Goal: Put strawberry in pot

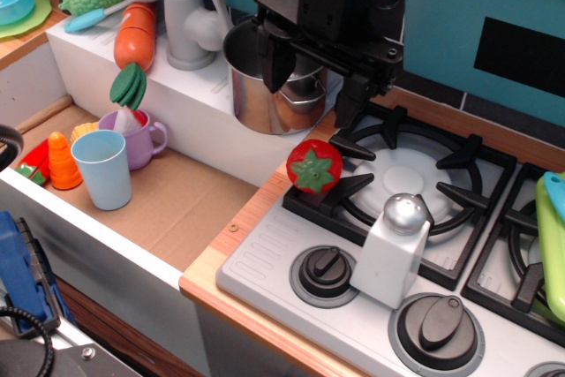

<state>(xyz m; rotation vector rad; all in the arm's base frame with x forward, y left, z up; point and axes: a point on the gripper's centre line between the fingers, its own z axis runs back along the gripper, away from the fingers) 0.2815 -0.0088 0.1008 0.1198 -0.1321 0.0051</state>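
The strawberry [313, 166], glossy red with a green leafy cap, rests on the left corner of the black burner grate [441, 184]. The shiny steel pot [265, 99] stands just behind it, at the back of the counter beside the sink. My black gripper [309, 87] hangs open and empty above the strawberry and in front of the pot. Its left finger [271, 66] overlaps the pot's rim and its right finger [348, 105] is over the grate. The gripper hides part of the pot's opening.
A white salt shaker [392, 249] stands on the stove front near the knobs [324, 273]. The sink on the left holds a light blue cup [103, 168], a purple mug [139, 140] and small toys. An orange carrot [135, 37] and the grey faucet [185, 15] are on the ledge behind. A green item [551, 249] lies at the right edge.
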